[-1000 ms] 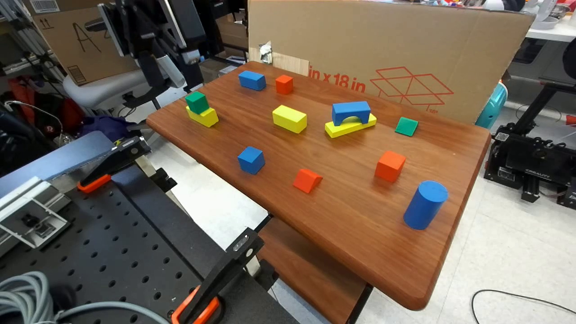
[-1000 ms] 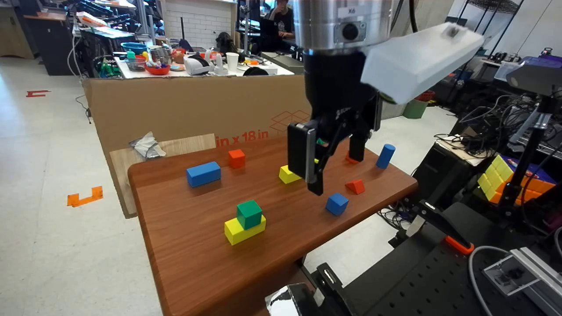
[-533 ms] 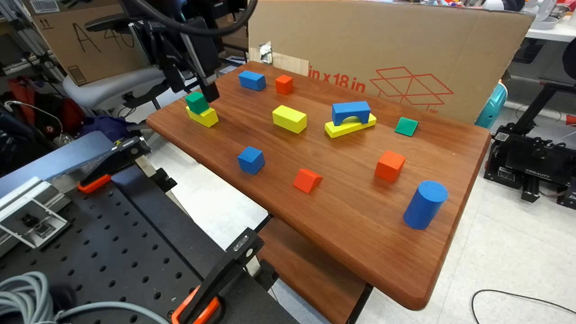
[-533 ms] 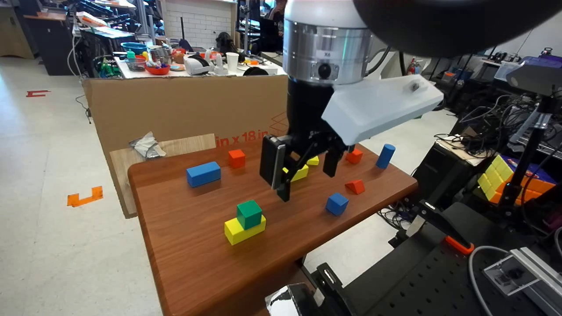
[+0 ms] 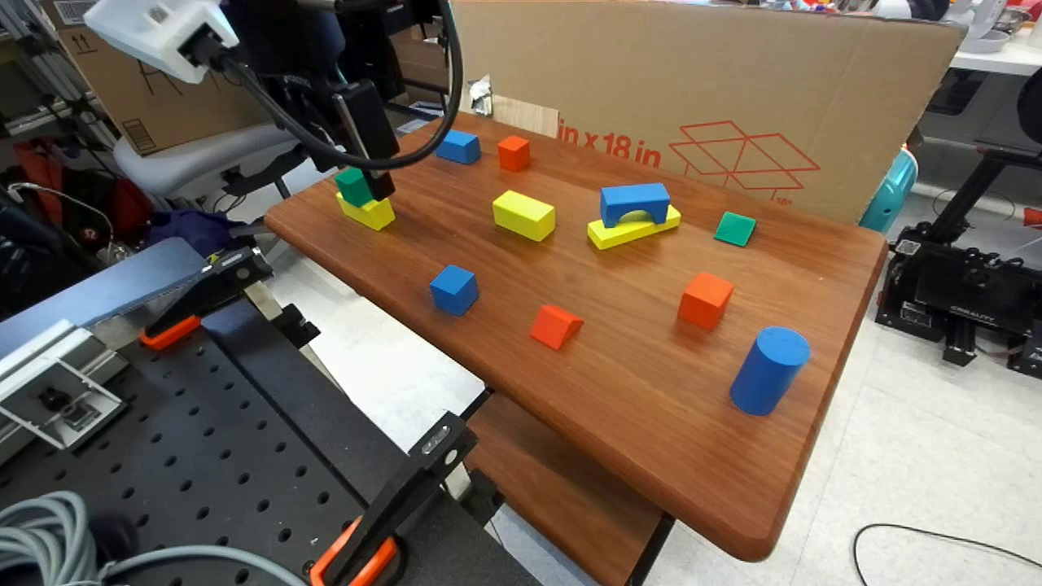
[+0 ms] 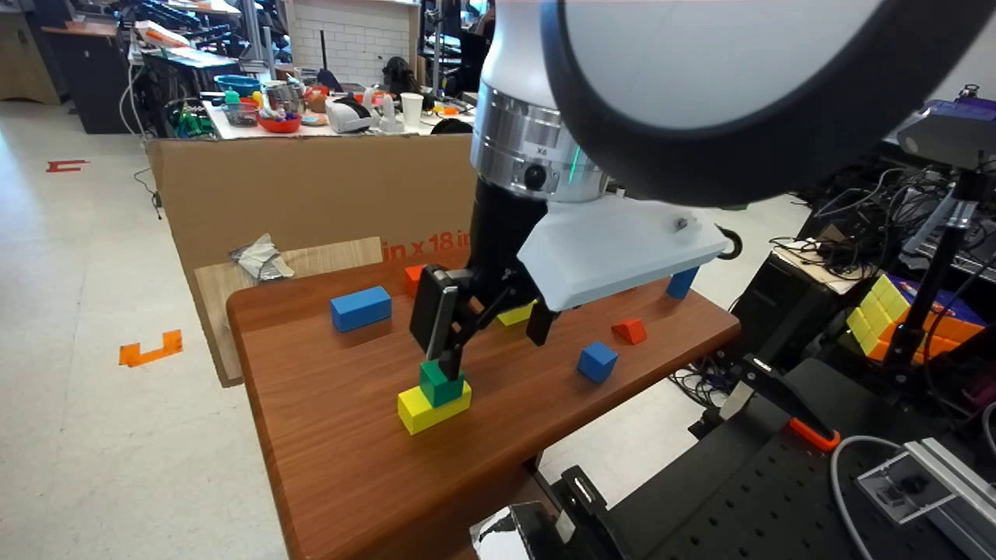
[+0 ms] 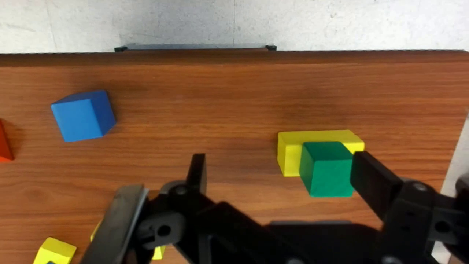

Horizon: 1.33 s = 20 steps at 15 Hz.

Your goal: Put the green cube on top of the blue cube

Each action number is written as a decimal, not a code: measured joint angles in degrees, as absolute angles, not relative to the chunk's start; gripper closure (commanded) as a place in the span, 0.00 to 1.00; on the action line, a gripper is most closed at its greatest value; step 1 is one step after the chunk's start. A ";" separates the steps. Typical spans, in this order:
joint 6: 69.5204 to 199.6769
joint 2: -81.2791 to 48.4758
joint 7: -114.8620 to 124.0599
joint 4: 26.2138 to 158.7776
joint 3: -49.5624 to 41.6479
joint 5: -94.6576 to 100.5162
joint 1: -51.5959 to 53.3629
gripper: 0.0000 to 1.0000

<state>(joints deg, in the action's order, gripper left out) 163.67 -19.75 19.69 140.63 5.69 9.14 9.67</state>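
The green cube point(image 5: 353, 187) rests on top of a yellow block point(image 5: 369, 215) near the table's end. The pair also shows in an exterior view, green cube point(image 6: 437, 386) over yellow block point(image 6: 422, 416). The blue cube point(image 5: 454, 290) stands alone on the table by the long edge, and also shows in the wrist view point(image 7: 77, 120). My gripper point(image 7: 279, 165) is open and empty, above the table. In the wrist view the green cube point(image 7: 331, 178) appears between the fingers, close to the right finger, which hides its edge. In an exterior view one finger of the gripper point(image 6: 493, 354) overlaps the cube's top.
A long blue block point(image 6: 361, 309) and a red cube point(image 5: 514, 153) stand toward the cardboard wall point(image 5: 716, 73). A yellow block point(image 5: 523, 216), a blue arch point(image 5: 633, 202), a red wedge point(image 5: 556, 326), a red cube point(image 5: 705, 301) and a blue cylinder point(image 5: 769, 370) lie further along.
My gripper has moved down and across the table toward the green cube, staying open. The blocks have not moved.
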 measured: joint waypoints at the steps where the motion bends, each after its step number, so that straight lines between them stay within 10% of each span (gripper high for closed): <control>1: 164.16 -20.11 19.28 140.35 5.69 8.78 9.97 0.00; 9: 164.19 -24.49 17.49 136.90 5.67 8.42 11.69 0.00; 11: 164.19 -26.58 17.19 135.88 5.64 8.41 11.93 0.28; 20: 164.18 -29.10 17.12 132.25 5.11 8.41 15.24 0.88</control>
<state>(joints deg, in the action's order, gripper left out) 164.18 -29.10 17.12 132.25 5.11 8.41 15.24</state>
